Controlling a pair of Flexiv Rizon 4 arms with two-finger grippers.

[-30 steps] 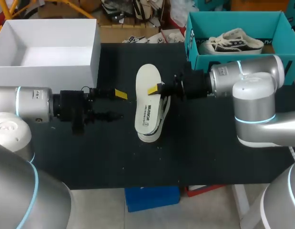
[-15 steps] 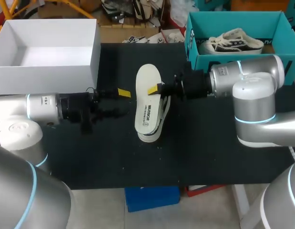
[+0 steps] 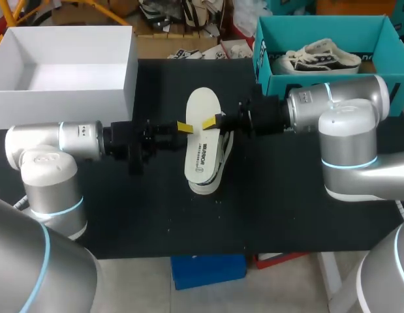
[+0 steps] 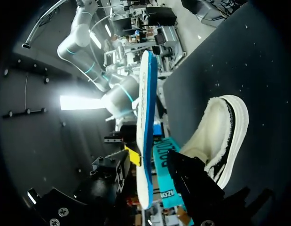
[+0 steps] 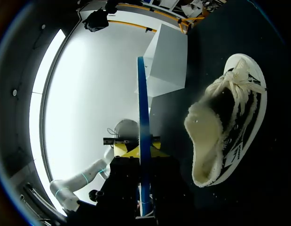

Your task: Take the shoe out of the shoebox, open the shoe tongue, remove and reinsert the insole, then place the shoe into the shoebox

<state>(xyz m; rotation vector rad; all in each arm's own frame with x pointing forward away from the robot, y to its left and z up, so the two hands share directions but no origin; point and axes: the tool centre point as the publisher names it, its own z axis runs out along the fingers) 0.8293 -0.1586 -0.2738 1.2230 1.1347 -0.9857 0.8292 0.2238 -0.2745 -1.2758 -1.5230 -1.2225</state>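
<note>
Pinching insole [image 3: 203, 153] over shoe [image 5: 225, 127]: right gripper [image 3: 209, 122]; left gripper [image 3: 182, 128] alongside.

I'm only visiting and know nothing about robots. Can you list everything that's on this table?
table: one, black, under everything.
white box: one, white, empty, far left corner.
teal box: one, teal, far right corner.
second shoe: one, white and black, inside the teal box.
shoe: one, black and white, fleecy lining, mid-table under the insole.
insole: one, cream, blue underside, held above the shoe.
left arm: one, silver, jaws open around the insole's edge.
right arm: one, silver, jaws shut on the insole.
</note>
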